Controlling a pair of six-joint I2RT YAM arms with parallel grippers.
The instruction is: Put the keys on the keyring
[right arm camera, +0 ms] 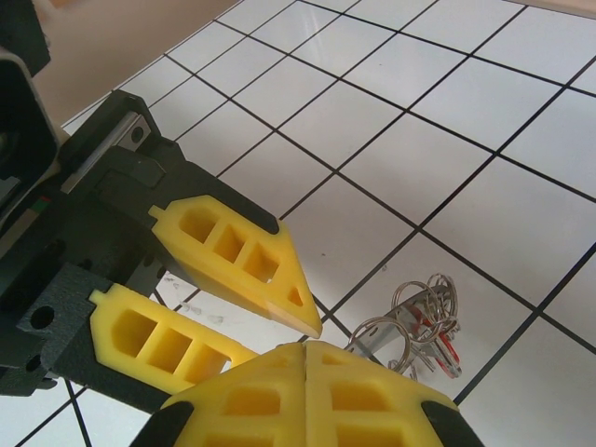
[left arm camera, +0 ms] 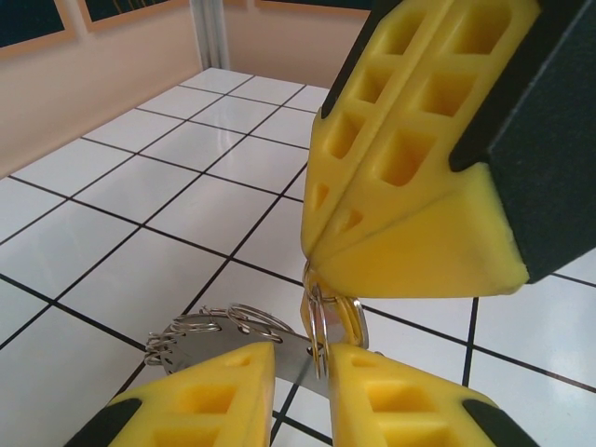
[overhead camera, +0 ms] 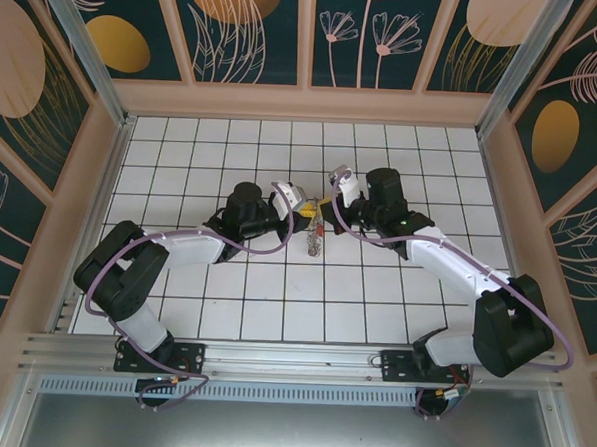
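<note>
- Where the two arms meet over the middle of the white tiled table (overhead camera: 224, 300), the left gripper (overhead camera: 307, 216) and the right gripper (overhead camera: 322, 209) are seen from the top camera tip to tip. The keyring (overhead camera: 316, 242) is found just below them.
- In the left wrist view, the left gripper (left arm camera: 303, 358) is held a little open. A thin split ring (left arm camera: 319, 321) passes down through the gap between its fingers, and contact with the pads cannot be told. The right gripper (left arm camera: 307, 256) is closed, and the top of this split ring is pinched at its tips. The keyring (left arm camera: 209, 331), fringed with small loops, is seen just beside the left finger.
- In the right wrist view, the right gripper (right arm camera: 305, 349) is pressed fully shut, and the fingers of the left gripper (right arm camera: 279, 337) are slightly parted. The keyring (right arm camera: 410, 317) is bunched just beyond the closed tips, and the red heads of the keys (right arm camera: 428, 333) are seen among its loops.
</note>
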